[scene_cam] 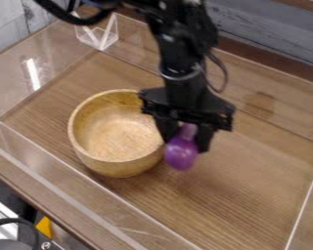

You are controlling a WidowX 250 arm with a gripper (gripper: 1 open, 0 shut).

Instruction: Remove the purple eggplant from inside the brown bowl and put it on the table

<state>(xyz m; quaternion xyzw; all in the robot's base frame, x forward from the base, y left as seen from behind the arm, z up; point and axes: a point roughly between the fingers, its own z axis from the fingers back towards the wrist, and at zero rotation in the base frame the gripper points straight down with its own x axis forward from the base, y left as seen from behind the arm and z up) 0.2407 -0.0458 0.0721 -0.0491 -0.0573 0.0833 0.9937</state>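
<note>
The purple eggplant (182, 152) hangs just past the right rim of the brown bowl (113, 132), above the table (250, 186). My gripper (184, 135) points straight down and is shut on the eggplant's upper end; the black fingers (166, 130) flank it. Nothing lies inside the bowl, whose pale wooden bottom shows. The black arm rises from the gripper toward the top of the view.
Low clear acrylic walls (67, 210) border the tabletop in front and on the left. A small clear stand (99, 31) sits at the back left. A grey plank wall runs behind the table. Bare wood lies right of the bowl.
</note>
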